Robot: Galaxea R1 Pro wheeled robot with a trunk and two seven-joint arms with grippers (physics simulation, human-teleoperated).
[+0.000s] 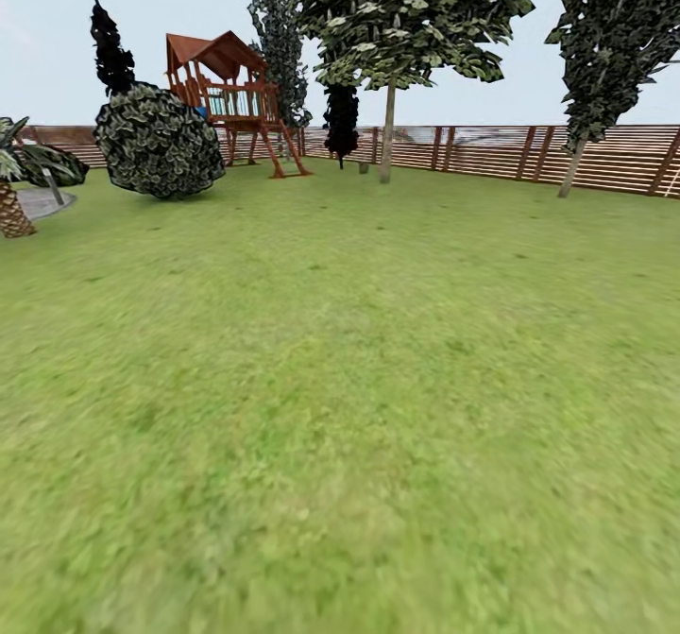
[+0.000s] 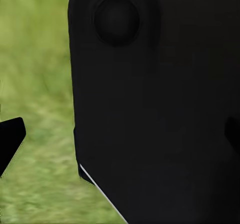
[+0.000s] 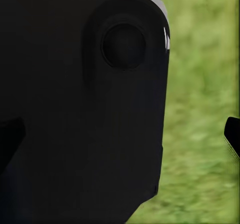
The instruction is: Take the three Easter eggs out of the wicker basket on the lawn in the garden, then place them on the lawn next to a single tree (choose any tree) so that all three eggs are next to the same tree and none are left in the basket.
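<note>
Open lawn [image 1: 340, 407] is seen, backed by a wooden playset [image 1: 231, 95] and slatted fence [image 1: 510, 152]; both grippers are open.

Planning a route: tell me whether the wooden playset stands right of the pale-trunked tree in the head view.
No, the playset stands left of the tree.

A wooden playset [image 1: 231, 95] stands at the upper left of the frame, just right of a round dark bush [image 1: 159, 141]. A short palm [image 1: 11, 190] sits at the left edge, and dark thin-trunked trees [image 1: 604, 58] rise at the upper right.
</note>
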